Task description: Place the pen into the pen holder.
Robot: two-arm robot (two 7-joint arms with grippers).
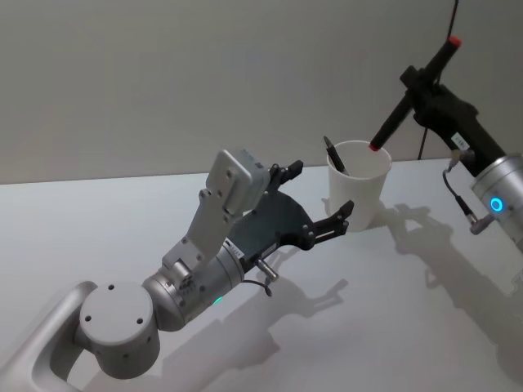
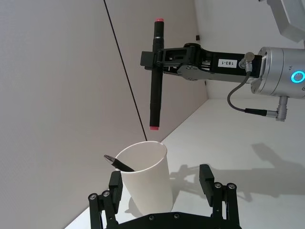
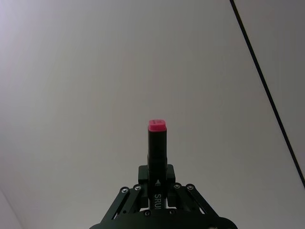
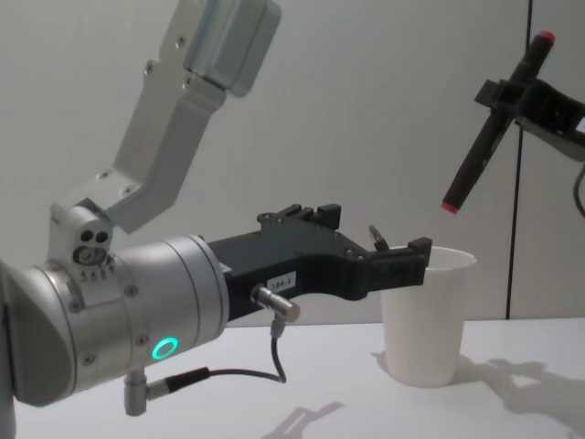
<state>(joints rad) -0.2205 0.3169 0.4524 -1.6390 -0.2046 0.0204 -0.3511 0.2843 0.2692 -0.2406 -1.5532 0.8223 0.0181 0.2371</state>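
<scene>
Your right gripper (image 2: 153,59) pinches the pen (image 2: 155,76) upright above the pen holder (image 2: 145,179), lower tip over the rim, ready to drop in. Left gripper (image 2: 164,191), jaws spread, is held short of the cup on the counter (image 1: 122,212), not touching it.

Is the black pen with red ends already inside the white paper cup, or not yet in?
Not yet in. The black pen with red ends, clamped in the right gripper, hangs above the white paper cup; its lower end is clear of the rim.

Right hand (image 2: 157,59) holds pen (image 2: 155,76) above pen holder (image 2: 145,176)
</scene>
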